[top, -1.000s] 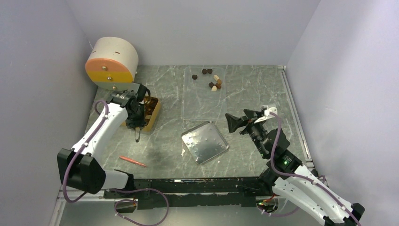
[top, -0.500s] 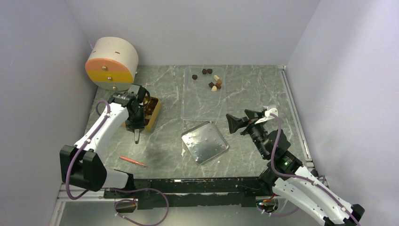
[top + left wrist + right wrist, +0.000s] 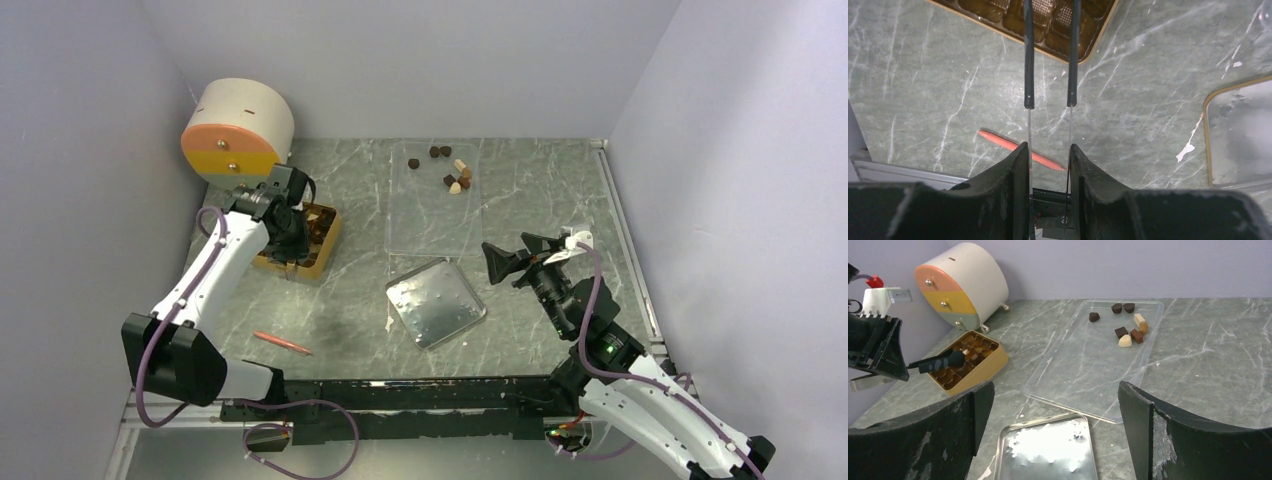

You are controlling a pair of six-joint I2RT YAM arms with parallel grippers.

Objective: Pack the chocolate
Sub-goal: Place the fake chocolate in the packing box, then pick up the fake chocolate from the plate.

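Chocolate (image 3: 1122,332): handful of pieces, dark, mid brown and cream, clustered at far end of clear tray (image 3: 430,225), by desk's far edge. Box (image 3: 325,250) sits toward desk's far-left corner, near drawer unit (image 3: 237,135). Left gripper (image 3: 1048,147) above box's near edge, clamped on tweezers (image 3: 1029,75) (black tips apart, reaching over box cells). Right gripper (image 3: 1055,387) spread wide, holding nothing, hovering over desk's right side beside metal tray (image 3: 435,300). Pen (image 3: 282,343) lies near front-left corner.
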